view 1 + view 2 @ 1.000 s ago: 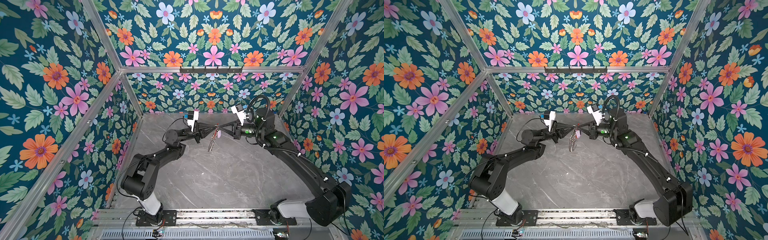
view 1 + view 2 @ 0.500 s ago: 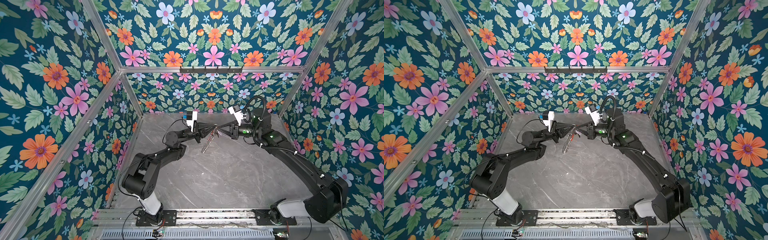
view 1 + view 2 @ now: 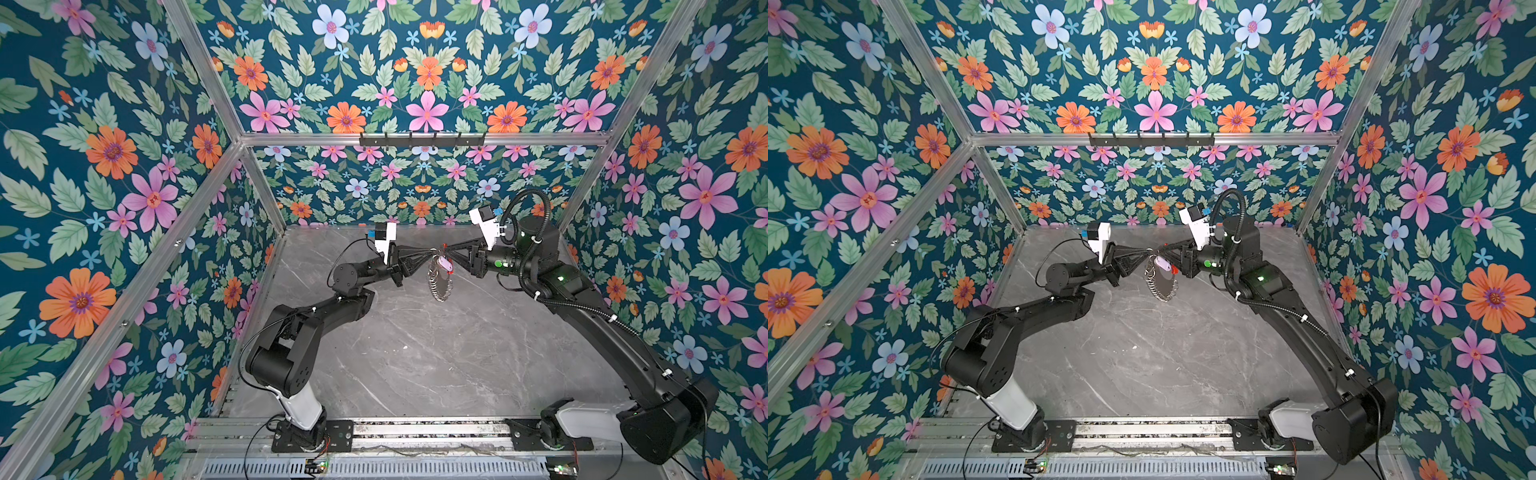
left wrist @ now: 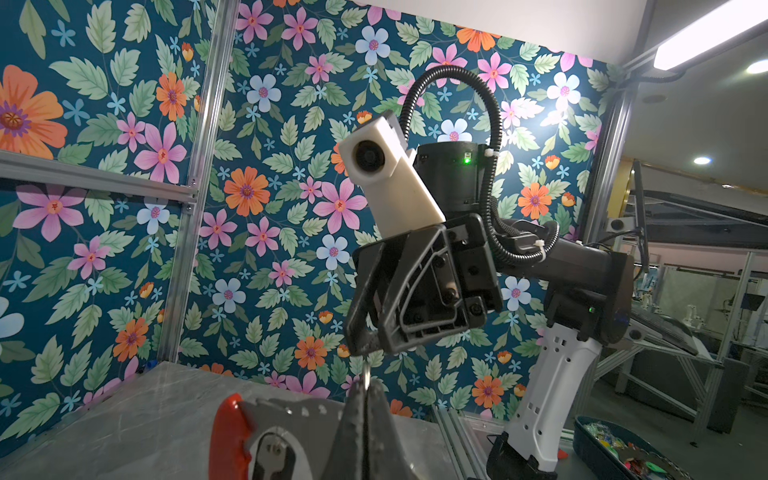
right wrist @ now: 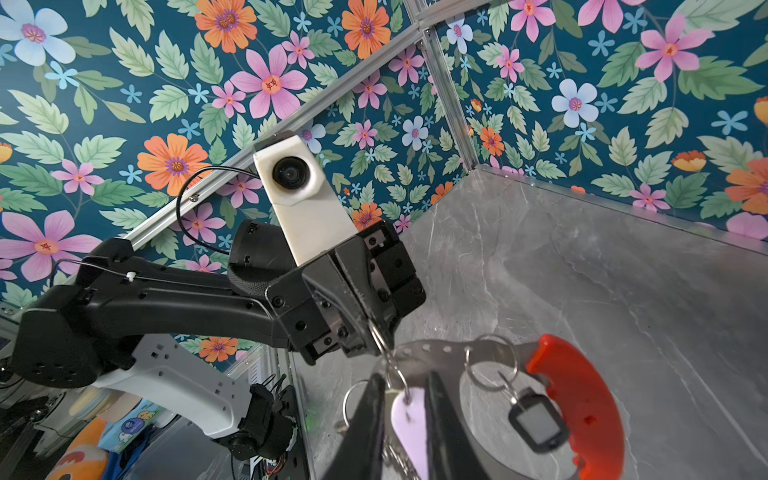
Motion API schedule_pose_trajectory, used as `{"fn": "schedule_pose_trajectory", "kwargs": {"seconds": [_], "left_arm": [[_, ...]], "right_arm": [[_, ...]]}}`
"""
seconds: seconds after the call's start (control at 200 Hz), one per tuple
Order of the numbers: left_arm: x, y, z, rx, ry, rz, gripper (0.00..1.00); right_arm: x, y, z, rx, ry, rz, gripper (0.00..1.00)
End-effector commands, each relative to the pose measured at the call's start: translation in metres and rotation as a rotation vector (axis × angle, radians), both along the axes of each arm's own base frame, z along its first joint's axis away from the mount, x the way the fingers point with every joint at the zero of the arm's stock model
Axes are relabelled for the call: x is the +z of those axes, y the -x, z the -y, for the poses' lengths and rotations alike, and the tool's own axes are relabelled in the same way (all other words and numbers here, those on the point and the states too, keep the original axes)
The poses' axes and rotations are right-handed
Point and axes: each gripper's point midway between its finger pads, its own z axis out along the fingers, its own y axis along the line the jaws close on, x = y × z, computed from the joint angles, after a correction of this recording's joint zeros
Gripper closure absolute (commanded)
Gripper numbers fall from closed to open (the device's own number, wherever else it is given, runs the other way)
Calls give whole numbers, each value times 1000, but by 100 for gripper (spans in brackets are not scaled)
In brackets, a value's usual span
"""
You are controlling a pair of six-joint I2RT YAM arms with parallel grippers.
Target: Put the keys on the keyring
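Note:
High over the back of the table, the keyring (image 3: 438, 286) hangs between both grippers, its row of small silver rings drooping. My left gripper (image 3: 432, 252) is shut on a silver split ring (image 5: 376, 332) at the band's edge. The lilac tag (image 5: 409, 424) of one key dangles from a ring (image 5: 395, 374) linked there. It sits between the parted fingers (image 5: 440, 415) of my right gripper (image 5: 405, 399), with a gap on one side. The black-framed tag (image 5: 536, 424) hangs from another ring beside the red section (image 5: 582, 407). No key blades show.
The grey marble table (image 3: 415, 353) is boxed in by floral walls on three sides. A black hook rail (image 3: 422, 139) runs along the back frame. Outside the cell, a bin of coloured bits (image 4: 615, 453) shows in the left wrist view.
The right gripper's jaws have parted around the lilac tag. The right gripper and the keyring drifted a little left, then back right. The left grip is unchanged.

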Motion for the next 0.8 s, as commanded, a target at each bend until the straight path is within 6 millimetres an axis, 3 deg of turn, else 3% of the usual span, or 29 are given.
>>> {"fn": "schedule_pose_trajectory", "kwargs": {"seconds": [0.0,0.16,0.715,0.795], "left_arm": [[13,9,-3,-10,40,57,100],[15,9,-2,-19,43,51,100],[15,13,1,-40,35,55,100],[14,12,1,-43,35,51,100]], "right_arm": [[7,6,-7,44,-10,40,82],[4,8,-16,76,-9,37,87],[3,6,-21,96,-10,45,83],[3,5,-22,96,-10,44,93]]}}
